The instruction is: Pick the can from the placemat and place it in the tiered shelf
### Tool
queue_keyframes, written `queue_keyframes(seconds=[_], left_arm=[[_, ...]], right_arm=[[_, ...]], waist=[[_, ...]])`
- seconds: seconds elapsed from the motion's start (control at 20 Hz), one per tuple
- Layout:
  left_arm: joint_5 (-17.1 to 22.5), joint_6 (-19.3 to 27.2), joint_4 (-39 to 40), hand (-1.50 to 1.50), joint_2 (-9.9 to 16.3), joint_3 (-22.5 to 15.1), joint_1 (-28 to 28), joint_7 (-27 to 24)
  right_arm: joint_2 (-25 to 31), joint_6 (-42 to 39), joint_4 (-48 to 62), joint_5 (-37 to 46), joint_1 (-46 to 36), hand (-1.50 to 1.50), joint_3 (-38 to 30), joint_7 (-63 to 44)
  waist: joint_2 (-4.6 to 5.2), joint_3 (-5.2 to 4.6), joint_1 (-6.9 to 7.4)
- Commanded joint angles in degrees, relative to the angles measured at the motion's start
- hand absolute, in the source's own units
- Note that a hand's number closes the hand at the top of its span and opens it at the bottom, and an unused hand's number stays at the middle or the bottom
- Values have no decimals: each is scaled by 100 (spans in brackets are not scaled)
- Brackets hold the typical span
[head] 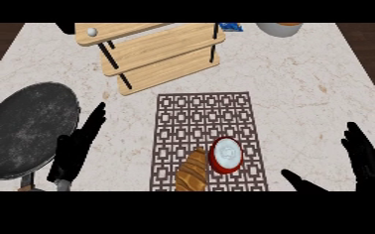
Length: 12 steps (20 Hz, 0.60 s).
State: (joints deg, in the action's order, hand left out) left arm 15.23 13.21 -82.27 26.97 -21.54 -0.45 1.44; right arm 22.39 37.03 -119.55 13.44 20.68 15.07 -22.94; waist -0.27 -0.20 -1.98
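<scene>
A red can [226, 155] with a white top stands on the brown patterned placemat [205, 124], near its lower right part. A croissant [193, 171] lies right beside the can on its left. The wooden tiered shelf [155, 54] sits at the back left of the counter. My right hand [361, 158] is open at the lower right, fingers up, well to the right of the can. At the lower left, my left hand [77, 148] is open too, between the placemat and a dark pan.
A dark round pan [33, 129] lies at the left edge. At the back right stands a white bowl [279, 29], with a small blue thing [232, 27] next to the shelf. A small white ball [92, 31] rests on the shelf's top tier.
</scene>
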Motion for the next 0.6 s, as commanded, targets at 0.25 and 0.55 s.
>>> queue_keyframes(seconds=[0.25, 0.55], left_arm=[[-41, -290, 172, 0, 39, 44, -301, 83], [-176, -259, 343, 0, -91, -33, -421, -78]], right_arm=[[704, -1322, -1081, 1328, -58, -150, 1050, -2873], [1738, -2647, -1058, 2504, -199, -150, 957, -4396]], waist=[[70, -24, 299], [112, -84, 318]])
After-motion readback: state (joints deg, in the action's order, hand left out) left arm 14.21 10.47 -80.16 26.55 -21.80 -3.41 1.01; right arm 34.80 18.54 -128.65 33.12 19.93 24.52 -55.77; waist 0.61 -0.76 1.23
